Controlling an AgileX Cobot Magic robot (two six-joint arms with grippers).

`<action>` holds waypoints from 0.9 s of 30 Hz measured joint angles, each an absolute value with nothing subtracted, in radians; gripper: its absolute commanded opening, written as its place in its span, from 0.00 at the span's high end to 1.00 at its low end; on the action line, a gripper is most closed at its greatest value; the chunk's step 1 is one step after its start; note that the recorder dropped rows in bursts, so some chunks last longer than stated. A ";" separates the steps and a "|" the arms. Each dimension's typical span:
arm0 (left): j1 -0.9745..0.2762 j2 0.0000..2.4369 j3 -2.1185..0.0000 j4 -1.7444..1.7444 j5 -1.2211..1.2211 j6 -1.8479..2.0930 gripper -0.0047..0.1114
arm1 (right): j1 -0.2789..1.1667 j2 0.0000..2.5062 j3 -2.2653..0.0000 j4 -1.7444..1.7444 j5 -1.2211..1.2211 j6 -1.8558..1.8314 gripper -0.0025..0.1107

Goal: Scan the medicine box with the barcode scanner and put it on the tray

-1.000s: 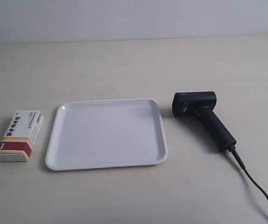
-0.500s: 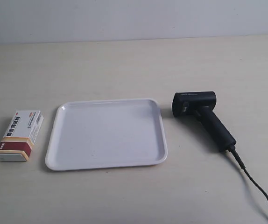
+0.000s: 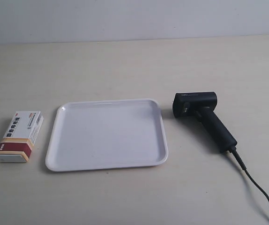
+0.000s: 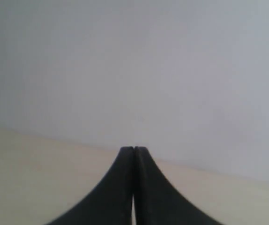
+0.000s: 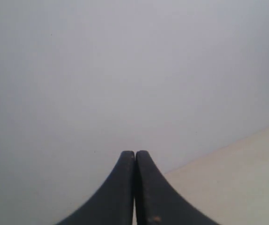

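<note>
The medicine box lies flat on the table at the exterior view's left, its dark red and tan band toward the near edge. The white tray sits beside it in the middle, with nothing on it. At the right lies the black barcode scanner on its side, its cable trailing toward the near right corner. Neither arm shows in the exterior view. My left gripper is shut with nothing in it, facing a grey wall. My right gripper is likewise shut and holds nothing.
The pale wooden table runs back to a grey wall. Both wrist views show only that wall and a strip of tabletop.
</note>
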State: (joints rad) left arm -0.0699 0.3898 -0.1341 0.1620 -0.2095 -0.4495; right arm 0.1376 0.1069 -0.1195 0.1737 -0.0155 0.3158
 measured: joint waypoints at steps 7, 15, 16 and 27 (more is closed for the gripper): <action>-0.070 0.911 -0.207 0.245 -0.261 -0.449 0.94 | 0.138 0.455 -0.211 0.174 0.018 0.281 0.98; -0.070 1.375 -0.283 0.437 -0.513 -0.471 0.44 | 0.179 0.791 -0.266 0.174 0.031 0.254 0.98; -0.070 1.408 -0.294 0.453 -0.526 -0.472 0.39 | 0.191 0.813 -0.267 0.174 0.021 0.252 0.98; -0.070 1.647 -0.382 0.708 -0.520 -0.513 0.05 | 0.330 0.921 -0.272 0.174 -0.089 0.238 0.98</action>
State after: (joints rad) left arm -0.0699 1.6467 -0.3821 0.7084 -0.5201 -0.5131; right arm 0.3301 0.9210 -0.2717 0.1737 -0.0893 0.2383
